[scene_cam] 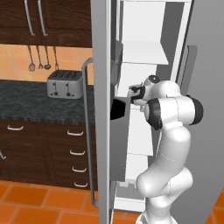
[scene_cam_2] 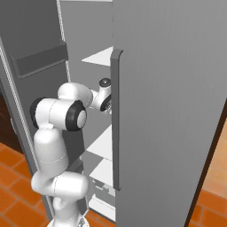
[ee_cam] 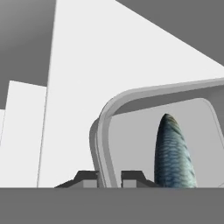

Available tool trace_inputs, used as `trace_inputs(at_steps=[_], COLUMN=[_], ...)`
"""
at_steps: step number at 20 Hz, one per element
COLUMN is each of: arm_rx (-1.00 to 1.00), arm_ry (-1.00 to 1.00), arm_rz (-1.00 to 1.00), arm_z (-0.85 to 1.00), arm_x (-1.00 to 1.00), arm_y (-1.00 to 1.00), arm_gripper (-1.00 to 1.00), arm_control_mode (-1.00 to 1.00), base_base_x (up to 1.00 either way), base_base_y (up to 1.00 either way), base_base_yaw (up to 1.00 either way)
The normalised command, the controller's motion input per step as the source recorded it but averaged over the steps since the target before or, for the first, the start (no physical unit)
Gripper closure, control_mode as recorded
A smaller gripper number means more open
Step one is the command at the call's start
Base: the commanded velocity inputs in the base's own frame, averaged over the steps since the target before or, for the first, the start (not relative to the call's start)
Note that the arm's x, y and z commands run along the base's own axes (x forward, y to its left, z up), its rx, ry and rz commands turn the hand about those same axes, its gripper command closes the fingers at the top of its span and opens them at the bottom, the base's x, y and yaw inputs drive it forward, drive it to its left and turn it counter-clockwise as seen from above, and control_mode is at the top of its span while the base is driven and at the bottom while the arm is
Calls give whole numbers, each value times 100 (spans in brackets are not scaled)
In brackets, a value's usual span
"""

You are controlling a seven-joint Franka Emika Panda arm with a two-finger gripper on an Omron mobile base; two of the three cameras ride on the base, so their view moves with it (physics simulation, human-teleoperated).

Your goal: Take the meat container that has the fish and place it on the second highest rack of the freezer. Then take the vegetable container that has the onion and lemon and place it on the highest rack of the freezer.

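Pincer [ee_cam: 109,179] nearly closed, its two tips pinching the near rim of the meat container [ee_cam: 131,98]. Fish [ee_cam: 173,153] lies inside it. Container rests on a white freezer rack [ee_cam: 87,65]; arm reaches into the freezer [scene_cam: 144,48].

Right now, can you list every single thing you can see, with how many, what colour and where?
Shallow grey metal tray: one, grey, on a white freezer shelf, its rim between the fingers.
Slim silvery-blue scaly fish: one, lying inside the tray.
Freezer shelves: several, white, stacked inside the open freezer.
Grey freezer door: one, swung open, with a long handle.
Silver toaster: one, on the dark speckled counter.
Hanging utensils: four, metal, on the orange tiled wall.
Dark wooden drawers: several, below the counter.
Orange floor tiles: in front of the cabinets.
Robot arm: one, white with dark joints, reaching into the freezer.
Fingers: two, dark, either side of the tray's rim.
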Motion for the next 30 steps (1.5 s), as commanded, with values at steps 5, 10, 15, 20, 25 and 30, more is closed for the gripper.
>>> trace_inputs(at_steps=[5,10,15,20,25,30], arm_rx=[0,0,0,0,0,5], arm_ry=[0,0,0,0,-11,-16], arm_rz=[0,0,0,0,0,0], arm_z=[0,0,0,0,6,12], arm_x=[1,0,0,0,-12,-6], arm_y=[0,-1,0,3,0,-5], arm_gripper=[100,-100,-100,-100,-100,-100], arm_control_mode=[-100,-100,-100,-100,-100,-100], base_base_x=[0,0,0,0,0,0], base_base_y=[0,0,0,0,0,0], base_base_yaw=[0,0,0,0,0,0])
